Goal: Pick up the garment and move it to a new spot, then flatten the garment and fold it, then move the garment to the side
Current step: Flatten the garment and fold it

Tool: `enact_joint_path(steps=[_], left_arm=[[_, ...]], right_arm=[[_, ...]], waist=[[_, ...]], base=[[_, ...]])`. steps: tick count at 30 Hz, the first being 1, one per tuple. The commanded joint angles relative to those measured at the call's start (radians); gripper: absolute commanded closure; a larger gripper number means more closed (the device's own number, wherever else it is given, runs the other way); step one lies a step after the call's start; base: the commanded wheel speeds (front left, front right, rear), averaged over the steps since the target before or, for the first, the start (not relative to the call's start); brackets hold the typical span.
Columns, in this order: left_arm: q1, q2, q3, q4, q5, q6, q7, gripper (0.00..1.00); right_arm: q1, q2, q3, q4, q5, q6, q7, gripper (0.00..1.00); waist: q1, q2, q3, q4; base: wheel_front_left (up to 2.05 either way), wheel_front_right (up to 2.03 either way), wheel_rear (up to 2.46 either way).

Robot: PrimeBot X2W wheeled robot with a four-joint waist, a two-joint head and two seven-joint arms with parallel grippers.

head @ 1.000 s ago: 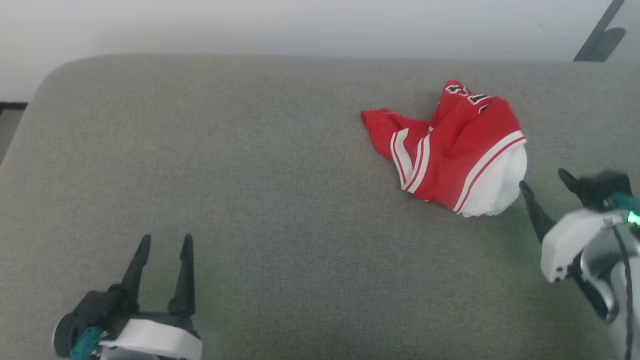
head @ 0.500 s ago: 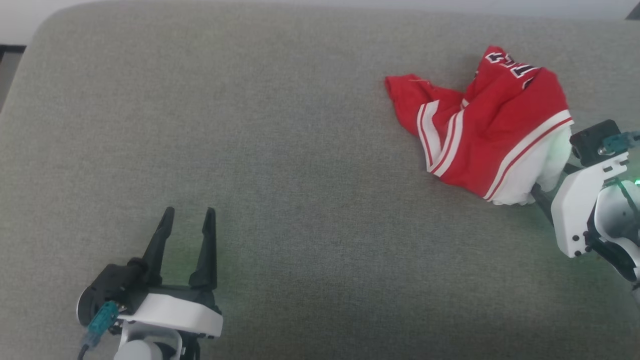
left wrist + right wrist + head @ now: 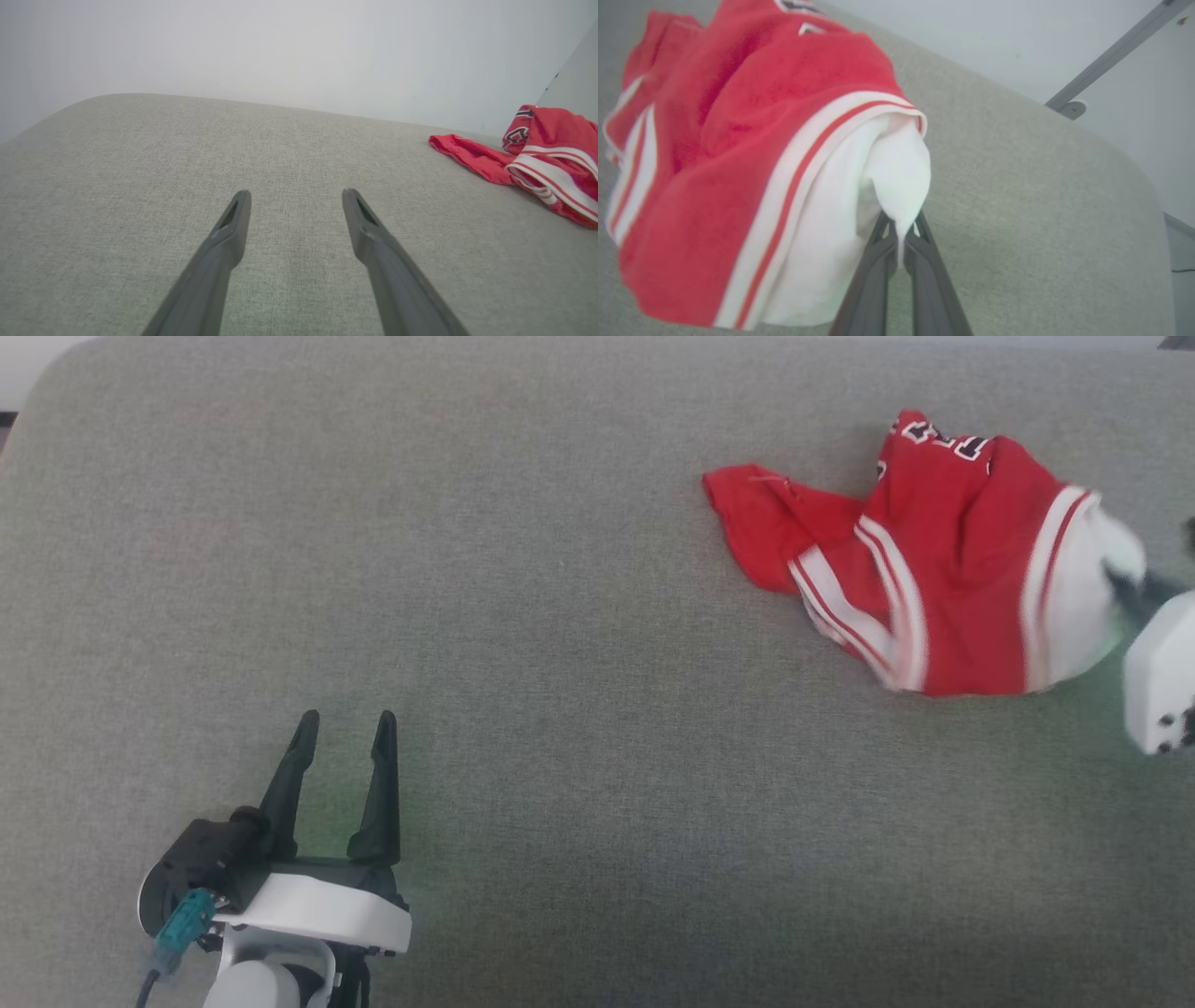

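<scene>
Risks, judged from here: the hold is thin, just a small peak of the white sleeve (image 3: 878,186) nipped at the very fingertips, so a quick lift or the drag of the rest could pull it free; the jersey (image 3: 943,579) lies crumpled, red body bunched over itself, so raised by 1 sleeve it would likely hang as a clump and land twisted, making the flattening harder; it sits at the far right of the grey cushion (image 3: 560,616), near that side's edge, so a pull the wrong way could slide it off; blur around the right arm in the head view suggests speed, which adds to the slip risk. Right gripper (image 3: 900,233): jaws closed to a sliver, white sleeve cloth clamped between the 2 tips. Left gripper (image 3: 344,717): jaws wide, holding nothing, touching nothing that I can see, poised over bare cushion at lower left of the head view, well apart from the jersey
</scene>
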Motion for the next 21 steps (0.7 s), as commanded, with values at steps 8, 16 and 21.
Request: enact_joint_path(steps=[8,16,21], left_arm=[[-0.019,-0.003,-0.025,0.013,-0.01,-0.002,-0.005,0.0],[-0.017,-0.01,-0.037,0.031,-0.033,-0.002,-0.005,0.0],[-0.036,-0.013,-0.078,0.048,-0.058,-0.002,-0.005,0.0]], right_arm=[[-0.067,0.087,-0.036,-0.199,-0.009,0.0,-0.047,1.0],[-0.131,0.221,0.208,-0.245,0.021,0.0,-0.032,1.0],[-0.178,0.298,0.347,-0.105,0.02,0.0,-0.075,1.0]], waist=[[0.0,0.0,-0.024,0.011],[0.0,0.0,-0.026,0.071],[0.0,0.0,-0.022,0.131]], base=[[0.0,0.0,0.0],[0.0,0.0,0.0],[0.0,0.0,0.0]])
